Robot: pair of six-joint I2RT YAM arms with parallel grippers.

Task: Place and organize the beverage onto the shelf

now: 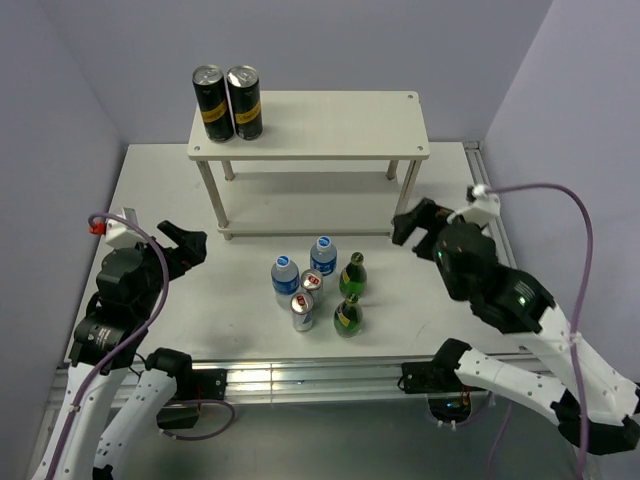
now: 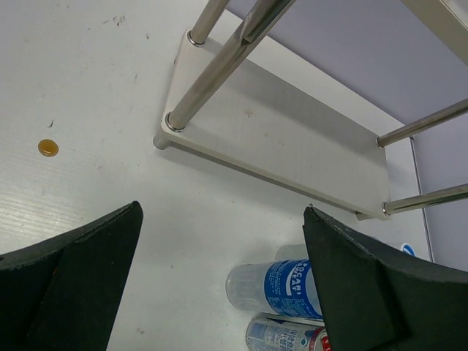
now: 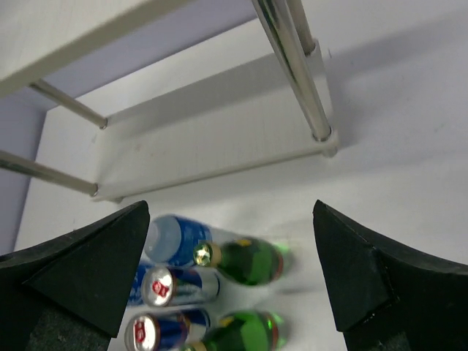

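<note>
**Most of the beverage not yet on the shelf [image 1: 310,130]; both claws wide and unladen**

Top view. The shelf stands at the far middle of the table [image 1: 160,190]. Its upper board [image 1: 370,120] carries only two black cans [image 1: 228,103] with gold bands. They stand side by side at the left end and are part of the beverage. The lower board [image 2: 292,139], shown in both wrist views, bears no drink.

The other six drinks stand upright in a tight cluster on the table, just in front of the shelf and between the two arms. Two water bottles [image 1: 286,280] are at the left and far side of the group, two silver cans [image 1: 303,312] in the middle, and two green bottles [image 1: 352,275] at the right. Whether neighbouring drinks touch cannot be told.

The left gripper [image 1: 188,250] hovers to the left of the cluster with its jaws spread wide, holding nothing. Its wrist view shows bare table and the water bottles between its fingers [image 2: 73,278]. The right gripper [image 1: 412,232] hangs near the shelf's right front corner, likewise spread wide and empty. In its wrist view the green bottles and silver cans lie below the gap.

Judgement: only the two black cans are on the shelf so far. The other six drinks are yet to be lifted onto the boards and arranged, probably by kind. Because the cluster is tight, the outer pieces look like the easiest first picks: a green bottle for the right arm, or a water bottle for the left.
</note>
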